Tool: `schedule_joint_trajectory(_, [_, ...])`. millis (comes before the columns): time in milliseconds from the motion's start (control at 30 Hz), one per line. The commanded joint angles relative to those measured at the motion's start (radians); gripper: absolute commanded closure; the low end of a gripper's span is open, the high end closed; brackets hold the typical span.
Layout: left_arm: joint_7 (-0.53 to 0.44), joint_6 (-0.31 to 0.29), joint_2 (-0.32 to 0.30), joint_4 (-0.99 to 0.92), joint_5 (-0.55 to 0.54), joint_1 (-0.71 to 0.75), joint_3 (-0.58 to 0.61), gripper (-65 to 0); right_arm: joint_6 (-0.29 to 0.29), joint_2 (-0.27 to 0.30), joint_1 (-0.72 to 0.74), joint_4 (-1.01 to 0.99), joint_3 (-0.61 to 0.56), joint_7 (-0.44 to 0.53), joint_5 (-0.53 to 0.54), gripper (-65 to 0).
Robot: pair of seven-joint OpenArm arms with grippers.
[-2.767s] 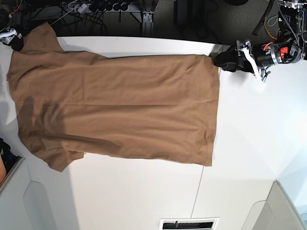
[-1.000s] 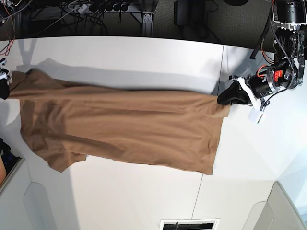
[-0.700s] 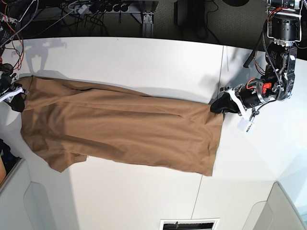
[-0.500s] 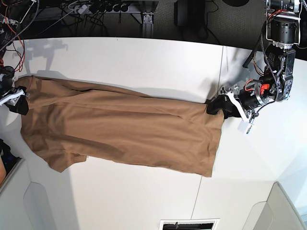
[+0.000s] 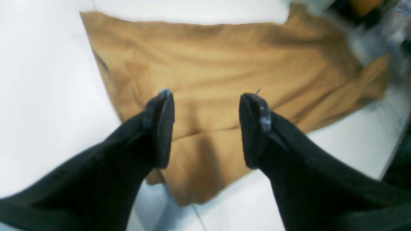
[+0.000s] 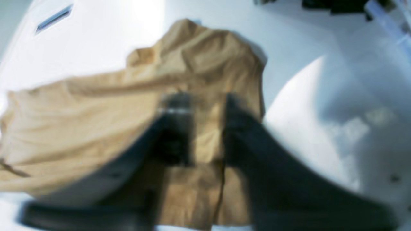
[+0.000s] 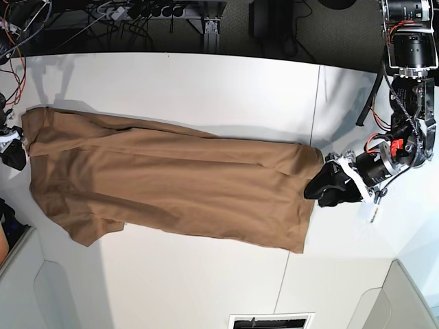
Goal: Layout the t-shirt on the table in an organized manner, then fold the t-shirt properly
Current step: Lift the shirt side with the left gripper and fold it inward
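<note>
The tan t-shirt (image 7: 171,185) lies on the white table (image 7: 206,89) as a long band, folded lengthwise, one sleeve poking out at the front left. My left gripper (image 7: 317,189) hovers at the hem end on the right. In the left wrist view it (image 5: 207,102) stands open above the t-shirt (image 5: 224,57), nothing between its fingers. My right gripper (image 7: 14,147) sits at the shirt's left end. The right wrist view is blurred: dark fingers (image 6: 175,128) show with a narrow gap over bunched fabric (image 6: 96,106), and I cannot make out a grip.
A dark seam (image 7: 315,103) runs across the table near the hem. Cables and equipment crowd the space beyond the far edge (image 7: 151,14). A vent slot (image 7: 269,320) and grey corner panels (image 7: 411,301) border the front.
The shirt's far half has been brought over, making a narrower band. My left gripper has let go of the hem corner and moved toward the front. The right gripper shifted slightly left.
</note>
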Motion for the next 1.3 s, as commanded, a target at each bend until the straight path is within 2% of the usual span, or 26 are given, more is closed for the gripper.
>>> schedule_joint_trajectory(0, [-0.04, -0.009, 0.0, 0.0, 0.005, -0.017, 0.01, -34.6, 0.008, 0.008, 0.01, 0.018, -0.006, 0.023, -0.005, 0.0])
schedule_joint_trajectory(100, [-0.142, -0.009, 0.024, -0.035, 0.106, -0.023, 0.064, -34.6, 0.008, -0.013, 0.01, 0.018, -0.045, 0.036, -0.049, 0.0])
schedule_joint_trajectory(200, [-0.152, -0.009, 0.048, -0.063, 0.172, -0.039, 0.133, -34.6, 0.008, -0.022, 0.007, 0.018, -0.088, 0.048, -0.086, 0.0])
schedule_joint_trajectory(267, [-0.159, -0.009, 0.054, -0.077, 0.262, -0.039, 0.183, -32.6, 0.008, -0.031, 0.006, 0.018, -0.111, 0.055, -0.135, 0.0])
schedule_joint_trajectory(300, [-0.166, -0.009, 0.053, -0.085, 0.311, -0.038, 0.208, -27.7, 0.008, -0.036, 0.006, 0.017, -0.12, 0.058, -0.155, 0.0])
schedule_joint_trajectory(400, [-0.208, 0.017, 0.053, -0.112, 0.426, -0.039, 0.246, -6.5, 0.008, -0.05, -0.005, 0.016, -0.148, 0.087, -0.18, 0.0])
schedule_joint_trajectory(433, [-0.227, 0.024, 0.054, -0.12, 0.442, -0.039, 0.247, -1.1, 0.008, -0.056, -0.006, 0.013, -0.156, 0.09, -0.188, 0.0])
schedule_joint_trajectory(467, [-0.246, 0.024, 0.054, -0.127, 0.446, -0.039, 0.247, 0.0, 0.008, -0.062, -0.006, 0.006, -0.165, 0.09, -0.196, 0.0])
schedule_joint_trajectory(633, [-0.263, 0.023, 0.076, -0.147, 0.507, -0.041, 0.247, 0.0, 0.008, -0.066, -0.006, -0.098, -0.208, 0.112, -0.26, 0.0])
schedule_joint_trajectory(800, [-0.219, -0.009, 0.072, -0.146, 0.516, -0.027, 0.247, 0.0, 0.008, -0.066, -0.016, -0.169, -0.208, 0.119, -0.246, 0.0])
schedule_joint_trajectory(933, [-0.208, -0.009, 0.043, -0.087, 0.42, 0.037, 0.246, 0.0, 0.008, -0.055, -0.095, -0.105, -0.208, 0.105, -0.188, 0.0])
schedule_joint_trajectory(1067, [-0.207, -0.009, 0.011, 0.043, 0.41, 0.147, 0.246, 0.0, 0.009, -0.041, -0.203, -0.011, -0.207, 0.081, -0.149, 0.0])
schedule_joint_trajectory(1267, [-0.163, -0.009, 0.0, 0.25, 0.409, 0.302, 0.245, 0.0, 0.009, -0.004, -0.327, 0.09, -0.206, 0.082, -0.143, 0.0])
